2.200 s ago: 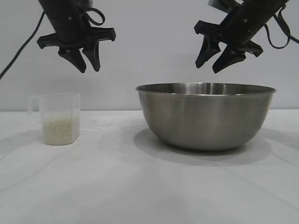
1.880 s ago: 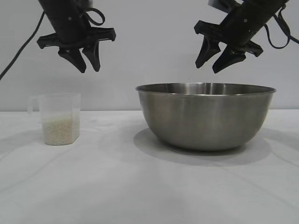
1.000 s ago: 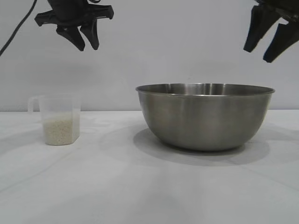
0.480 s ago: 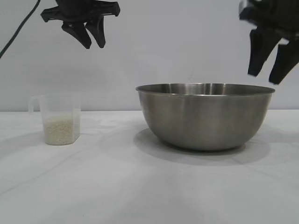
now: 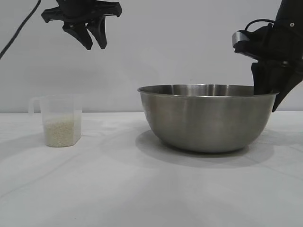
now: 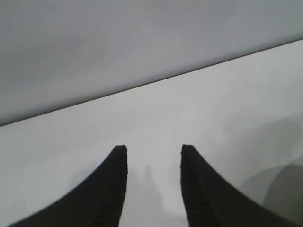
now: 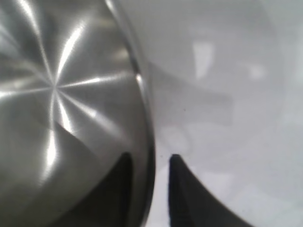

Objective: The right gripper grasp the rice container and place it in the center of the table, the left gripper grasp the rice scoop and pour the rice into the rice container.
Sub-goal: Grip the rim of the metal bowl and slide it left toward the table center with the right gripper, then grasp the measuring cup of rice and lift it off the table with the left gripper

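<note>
- The steel bowl [image 5: 207, 118] is seen standing upright on the white desk [image 5: 118, 189], right of the middle in the exterior view.
- The plastic scoop [image 5: 59, 120] is seen standing upright on the desk at the left, well apart from the bowl, its small handle turned away from the bowl.
- Rice [image 5: 60, 133] is held in the lower part of the scoop; the upper part is seen clear.
- The right pincer [image 5: 268, 97] is placed at the bowl's right-hand rim, pointing steeply down.
- In the right wrist view the right pincer [image 7: 151, 187] is seen straddling the thin rim of the bowl [image 7: 71, 109]: one finger is inside the bowl, the other outside over the desk [image 7: 227, 94].
- A narrow gap is seen between the two fingers, with the rim in it; whether the rim is already pinched cannot be told.
- The left pincer [image 5: 93, 41] is held high above the desk, up and a little to the right of the scoop, touching nothing.
- In the left wrist view the left pincer [image 6: 154, 156] is seen partly spread, with nothing between its fingers; bare desk [image 6: 156, 113], the grey wall [image 6: 118, 42] and, at the lower right, part of the bowl are seen beyond.
- A black cable [image 5: 16, 29] is seen running down from the left arm to the picture's left edge.
</note>
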Controlling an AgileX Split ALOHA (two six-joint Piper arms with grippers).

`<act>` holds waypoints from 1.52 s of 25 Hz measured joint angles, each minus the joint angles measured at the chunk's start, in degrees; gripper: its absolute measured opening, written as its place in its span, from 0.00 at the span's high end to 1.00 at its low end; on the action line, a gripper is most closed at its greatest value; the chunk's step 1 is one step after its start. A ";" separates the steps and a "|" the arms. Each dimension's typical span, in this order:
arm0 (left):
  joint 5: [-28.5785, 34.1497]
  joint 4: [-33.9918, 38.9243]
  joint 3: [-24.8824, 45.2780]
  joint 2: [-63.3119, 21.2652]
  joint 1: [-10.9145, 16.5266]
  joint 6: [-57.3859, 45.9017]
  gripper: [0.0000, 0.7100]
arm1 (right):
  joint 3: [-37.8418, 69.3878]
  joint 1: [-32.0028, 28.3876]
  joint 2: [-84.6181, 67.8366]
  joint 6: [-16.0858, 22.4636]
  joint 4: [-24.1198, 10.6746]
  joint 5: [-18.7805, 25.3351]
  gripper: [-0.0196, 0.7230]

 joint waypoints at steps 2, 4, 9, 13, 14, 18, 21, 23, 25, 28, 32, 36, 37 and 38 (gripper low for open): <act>0.00 0.00 0.00 0.00 0.00 0.00 0.65 | 0.00 1.14 0.00 0.00 -0.11 -0.37 0.97; 0.00 0.00 0.00 0.00 0.00 0.00 0.65 | 0.00 1.91 0.00 0.23 0.02 -1.13 0.97; 0.00 0.00 0.00 0.00 0.00 0.00 0.65 | 0.00 7.18 0.00 1.95 0.66 -3.94 0.97; 0.00 0.00 0.00 0.00 0.00 0.00 0.65 | 0.00 10.53 0.13 2.67 1.27 -4.68 0.97; 0.00 0.00 0.00 0.00 0.00 0.00 0.65 | 0.00 10.76 0.13 2.77 1.40 -4.91 0.97; 0.00 0.00 0.00 0.00 0.00 0.00 0.65 | 0.00 10.90 0.00 1.68 1.13 -5.62 0.75; 0.00 0.00 0.00 -0.09 0.00 0.00 0.65 | 0.00 10.90 -1.79 0.29 1.01 -6.16 0.57; 0.00 0.00 0.00 -0.09 0.00 0.00 0.65 | 0.89 10.90 -4.62 -0.35 0.90 -8.13 0.57; 0.12 0.00 0.00 -0.22 0.00 0.00 0.65 | 4.79 10.66 -9.24 -0.73 0.90 -12.41 0.57; 0.44 0.00 0.00 -1.00 0.00 0.00 0.65 | 16.20 9.99 -17.79 -3.16 0.90 -23.91 0.53; 1.06 0.00 0.00 -1.89 0.00 0.00 0.65 | 37.23 9.63 -32.37 -9.27 2.39 -45.50 0.53; 1.73 0.00 0.00 -2.08 0.00 0.08 0.65 | 51.45 9.39 -48.88 -12.22 3.12 -58.08 0.53; 2.19 0.00 0.00 -2.08 0.00 0.08 0.65 | 53.46 9.39 -53.15 -12.35 3.21 -58.33 0.53; 2.45 0.00 0.00 -2.08 0.00 0.22 0.65 | 54.72 9.39 -56.65 -12.46 3.25 -57.95 0.53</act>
